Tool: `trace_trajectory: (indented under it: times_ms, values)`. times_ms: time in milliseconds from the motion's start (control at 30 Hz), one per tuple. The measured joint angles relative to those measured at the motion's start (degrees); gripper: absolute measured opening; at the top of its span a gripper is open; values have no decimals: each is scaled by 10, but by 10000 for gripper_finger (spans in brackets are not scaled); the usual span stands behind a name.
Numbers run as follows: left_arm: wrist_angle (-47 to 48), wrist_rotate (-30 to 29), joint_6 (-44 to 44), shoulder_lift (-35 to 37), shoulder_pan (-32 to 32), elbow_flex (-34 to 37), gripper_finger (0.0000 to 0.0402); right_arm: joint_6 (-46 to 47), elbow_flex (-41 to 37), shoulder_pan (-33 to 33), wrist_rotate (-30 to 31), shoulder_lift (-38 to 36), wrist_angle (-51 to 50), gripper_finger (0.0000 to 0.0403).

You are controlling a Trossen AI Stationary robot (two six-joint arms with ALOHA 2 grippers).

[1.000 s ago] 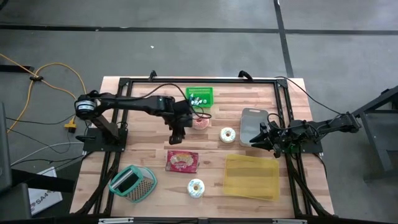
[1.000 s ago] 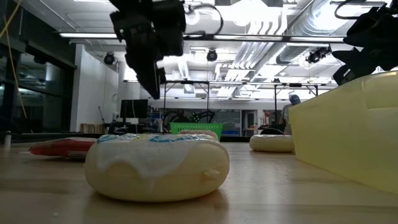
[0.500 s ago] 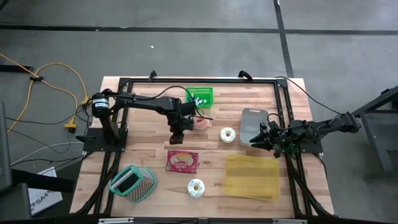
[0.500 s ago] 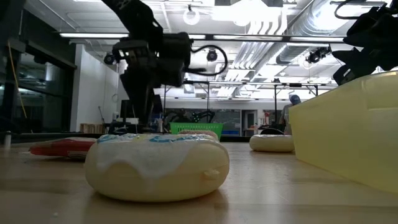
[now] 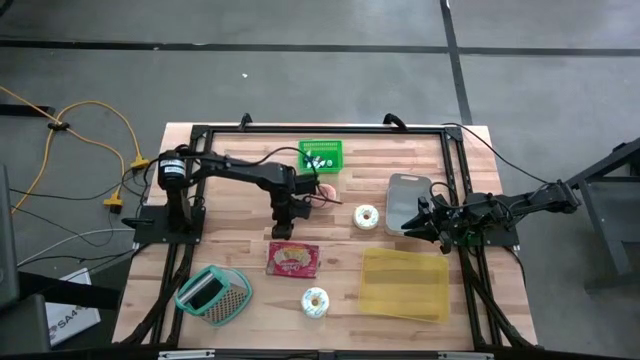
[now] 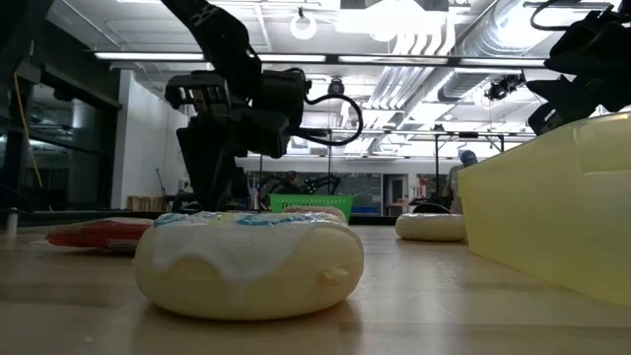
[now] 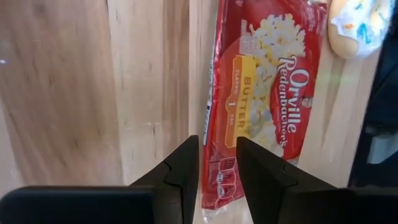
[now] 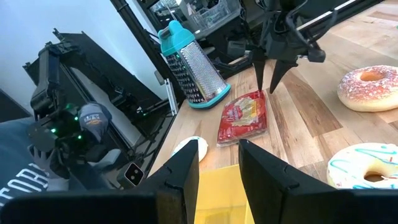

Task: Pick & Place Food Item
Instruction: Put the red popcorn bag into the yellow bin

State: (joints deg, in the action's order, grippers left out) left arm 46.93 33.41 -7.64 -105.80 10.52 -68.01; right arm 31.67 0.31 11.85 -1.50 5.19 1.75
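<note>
Left arm swings nearer since a second ago — its left gripper point(image 5: 279, 232) now hangs over the counter point(image 5: 250, 250) just beyond the popcorn packet point(image 5: 293, 259), pointing down. Fingers stand slightly apart, holding nothing, probably so as to straddle the packet's thin edge. That packet lies flat near the counter's middle, just ahead of the fingertips — not touching. Right gripper point(image 5: 424, 219) waits at the right, fingers apart, empty, beside the yellow bin point(image 5: 405, 285).
</note>
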Motion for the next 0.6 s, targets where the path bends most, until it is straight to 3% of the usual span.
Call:
trace_trajectory:
  times_ms: [200,333,600]
  values:
    - [2,-19,19,0,-16,0,109,0,0,0,0,0,0,100]
    - [-1,-53,19,0,-24,0,129,0,0,0,0,0,0,100]
    - [-11,-61,19,-1,-34,0,171,0,0,0,0,0,0,100]
